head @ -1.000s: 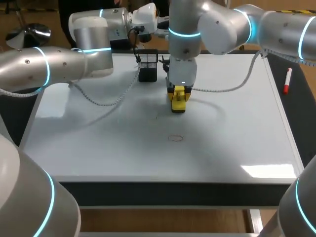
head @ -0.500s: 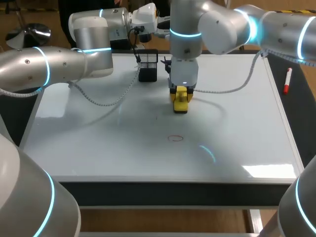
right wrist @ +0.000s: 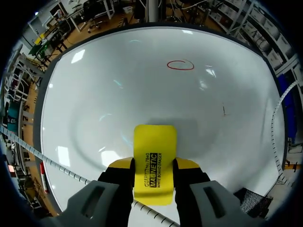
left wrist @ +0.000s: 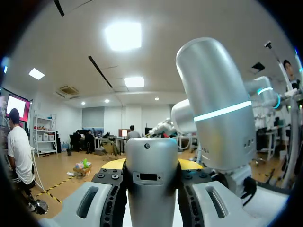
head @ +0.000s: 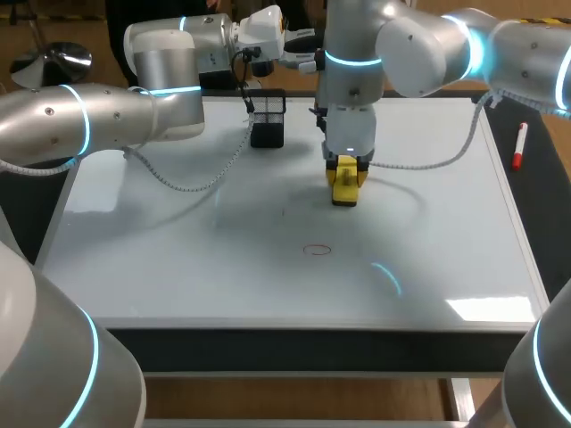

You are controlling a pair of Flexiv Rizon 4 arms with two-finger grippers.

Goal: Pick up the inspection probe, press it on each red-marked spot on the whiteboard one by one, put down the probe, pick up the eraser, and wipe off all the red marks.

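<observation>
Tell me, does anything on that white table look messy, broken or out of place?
Nothing spilled or broken. The one obvious blemish is a red ring on the whiteboard, not yet wiped, ahead of the yellow eraser gripped in the right claw.

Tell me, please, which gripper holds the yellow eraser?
The right gripper: it clamps the yellow eraser over the whiteboard; the left gripper holds a grey probe instead.

A black mesh holder (head: 272,105) stands at the back, a red marker (head: 518,145) well apart to its right.
</observation>
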